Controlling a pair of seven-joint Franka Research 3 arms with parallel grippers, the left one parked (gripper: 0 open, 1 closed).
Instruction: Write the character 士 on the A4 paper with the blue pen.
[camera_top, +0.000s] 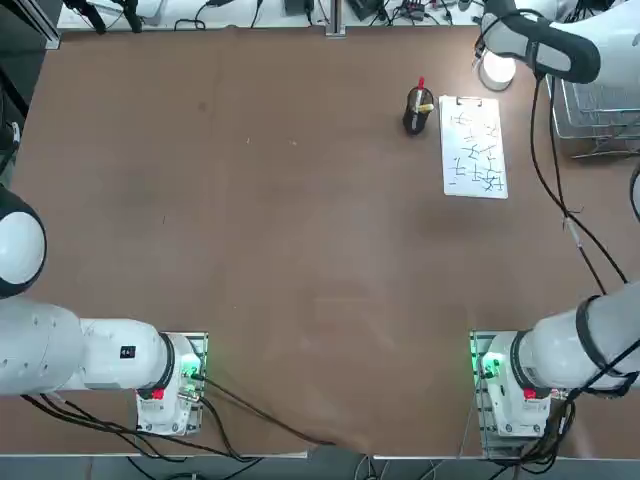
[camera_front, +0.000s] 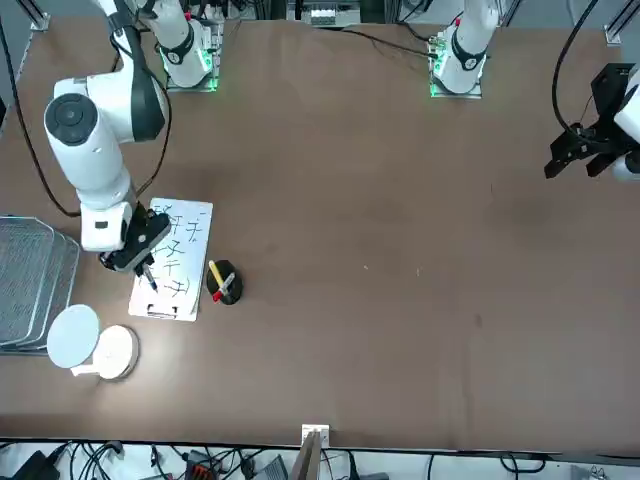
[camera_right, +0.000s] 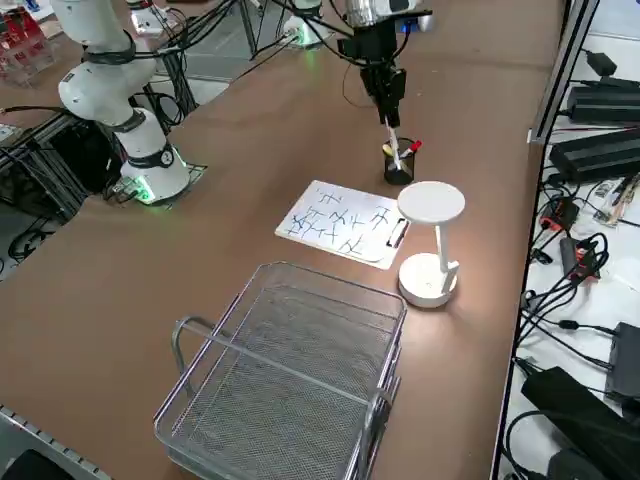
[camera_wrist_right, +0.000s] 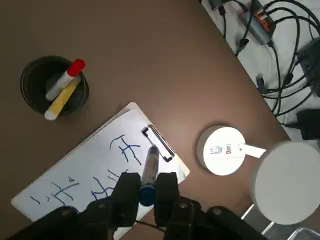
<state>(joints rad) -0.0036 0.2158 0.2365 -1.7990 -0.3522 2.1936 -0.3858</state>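
Near the desk's far right corner, a round black pen cup (camera_wrist_right: 54, 91) holds a red-topped pen (camera_wrist_right: 66, 77) and a yellow one (camera_wrist_right: 62, 101). Beside it lies the white clipped A4 paper (camera_top: 474, 146) covered in dark characters. The black right gripper (camera_wrist_right: 146, 187) hovers over the sheet's clip end, clamped on the thin, pale-barrelled blue pen (camera_wrist_right: 149, 172), whose tip seems raised off the paper.

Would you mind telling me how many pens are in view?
3: the blue pen held in the right gripper above the A4 paper; a red-topped pen and yellow pen in the black cup.

The A4 paper (camera_wrist_right: 95, 170) bears handwritten characters, none clearly legible.
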